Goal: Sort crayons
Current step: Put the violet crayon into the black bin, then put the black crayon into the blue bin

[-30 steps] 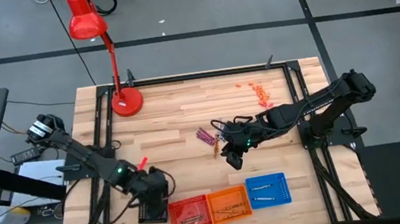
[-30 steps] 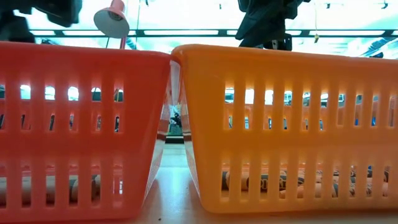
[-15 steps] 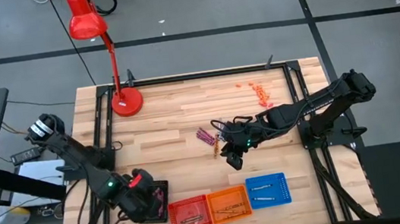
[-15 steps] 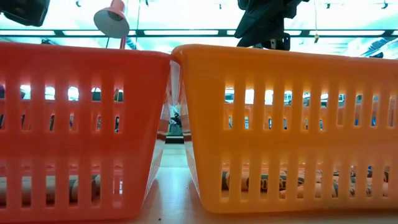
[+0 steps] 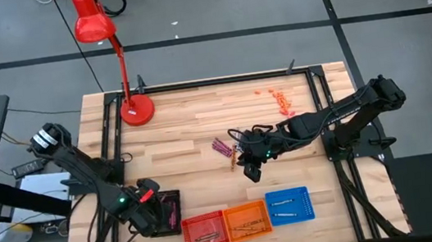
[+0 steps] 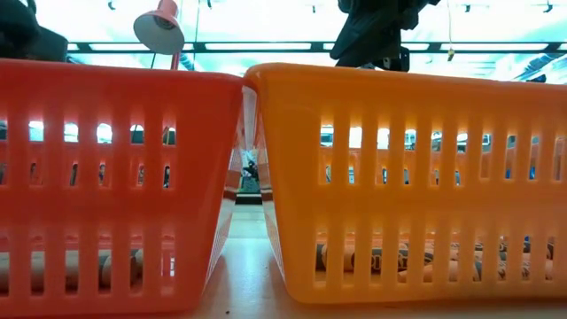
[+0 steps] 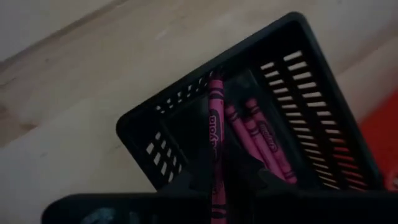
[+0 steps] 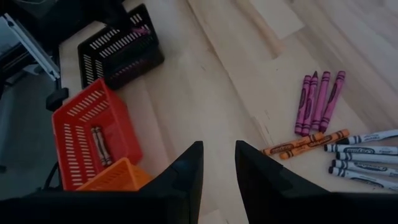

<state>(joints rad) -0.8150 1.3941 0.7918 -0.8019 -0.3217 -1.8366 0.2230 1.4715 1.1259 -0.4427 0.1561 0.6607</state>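
My left gripper [image 5: 151, 211] hangs over a black basket [image 5: 169, 212] at the table's near left. It is shut on a magenta crayon [image 7: 214, 130]. Other magenta crayons [image 7: 261, 140] lie in that basket. My right gripper [image 5: 251, 169] is open and empty. It hangs over the table's middle, just near of the loose crayons [image 5: 232, 148]. These lie flat on the wood: magenta ones [image 8: 320, 102], two orange ones [image 8: 305, 143] and white ones [image 8: 360, 152]. My left gripper pinches the magenta crayon's shaft [image 7: 214, 158] between its two fingers. The crayon runs along the fingers, not across them. Its free end [image 7: 215, 81] points down into the black basket near a corner. Whether that end touches the basket, I cannot tell.
A red basket [image 5: 203, 231], an orange basket [image 5: 247, 220] and a blue basket [image 5: 289, 205] stand in a row at the near edge, with crayons in them. A red desk lamp [image 5: 135, 110] stands at the far left. Small red-pink bits [image 5: 279, 97] lie at the far right.
My left gripper has gone a little toward the table's left with the magenta crayon, and has turned. It stays over the black basket. My right gripper has kept still.
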